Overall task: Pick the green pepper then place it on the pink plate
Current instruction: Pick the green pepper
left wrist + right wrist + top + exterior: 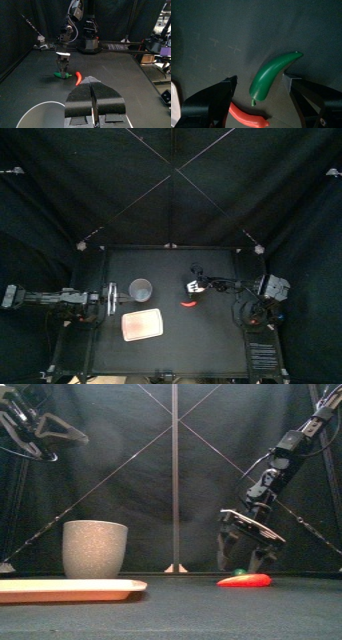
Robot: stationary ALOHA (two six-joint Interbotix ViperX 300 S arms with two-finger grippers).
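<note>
Fingers of my right hand (245, 561) are spread wide, one on each side of the green pepper (271, 74), neither touching it. It lies on the table (201, 343) right of centre, just beside a red chili (245, 580), well apart from the pink plate (67, 589) and grey cup (95, 549). My left hand (91, 84) is closed on nothing, raised at the left.

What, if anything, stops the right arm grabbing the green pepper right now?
Probably nothing, so yes. Its open fingers hang above the green pepper, one on each side, nothing between. The red pepper lies close by and might get nudged.
</note>
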